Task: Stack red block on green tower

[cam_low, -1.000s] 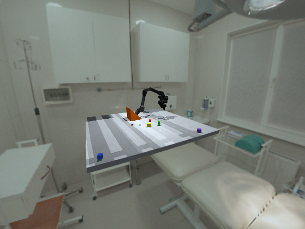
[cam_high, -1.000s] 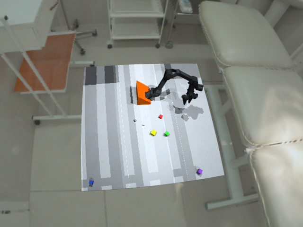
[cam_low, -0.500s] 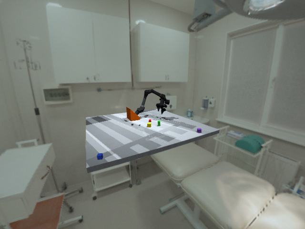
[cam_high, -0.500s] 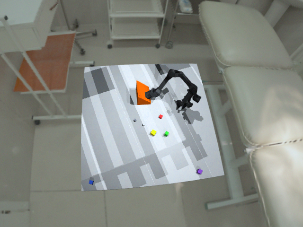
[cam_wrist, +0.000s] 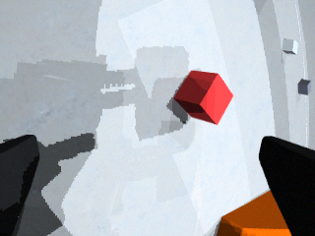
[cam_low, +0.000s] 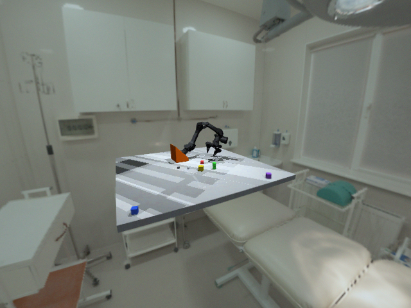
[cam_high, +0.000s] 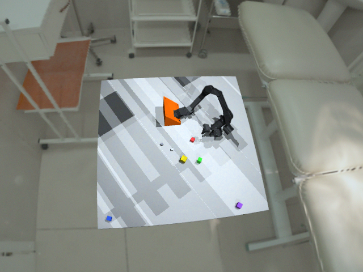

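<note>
A black six-joint arm arches up from its base and bends downward, ending in the end effector [cam_high: 209, 130], which points down with jaws spread wide, holding nothing between its fingers.

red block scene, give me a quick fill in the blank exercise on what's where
1. The gripper is ____ and holds nothing.
2. The red block lies on the ____, not on the green tower.
3. The block right beside the green tower is ____.
4. The arm's base is colored ____.

Missing words: open; table; yellow; black
</note>
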Robot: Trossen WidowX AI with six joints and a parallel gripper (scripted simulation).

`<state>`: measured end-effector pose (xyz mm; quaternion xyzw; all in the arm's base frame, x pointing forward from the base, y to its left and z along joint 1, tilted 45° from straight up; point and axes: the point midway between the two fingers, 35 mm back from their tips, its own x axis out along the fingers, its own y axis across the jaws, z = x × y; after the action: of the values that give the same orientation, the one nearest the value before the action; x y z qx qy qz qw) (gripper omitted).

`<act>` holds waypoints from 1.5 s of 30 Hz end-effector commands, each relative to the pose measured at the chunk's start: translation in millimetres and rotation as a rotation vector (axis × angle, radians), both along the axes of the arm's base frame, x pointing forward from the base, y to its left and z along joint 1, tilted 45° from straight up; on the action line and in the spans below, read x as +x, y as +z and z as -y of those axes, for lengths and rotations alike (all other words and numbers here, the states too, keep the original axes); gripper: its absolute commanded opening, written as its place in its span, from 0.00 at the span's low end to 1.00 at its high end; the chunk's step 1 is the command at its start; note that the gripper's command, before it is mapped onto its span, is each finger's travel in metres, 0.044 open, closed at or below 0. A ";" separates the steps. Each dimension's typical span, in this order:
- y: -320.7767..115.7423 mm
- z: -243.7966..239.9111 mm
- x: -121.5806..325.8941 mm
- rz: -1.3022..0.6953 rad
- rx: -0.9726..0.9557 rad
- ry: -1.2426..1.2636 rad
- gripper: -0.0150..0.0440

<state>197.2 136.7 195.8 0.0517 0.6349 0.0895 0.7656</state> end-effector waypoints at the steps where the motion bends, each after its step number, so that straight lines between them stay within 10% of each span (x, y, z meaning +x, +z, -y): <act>1: -12.9 9.4 2.3 -0.077 0.026 -0.035 1.00; 45: -98.2 71.3 18.5 -0.468 0.617 -0.531 1.00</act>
<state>217.3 55.2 106.5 0.4531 0.6979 0.0607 0.5514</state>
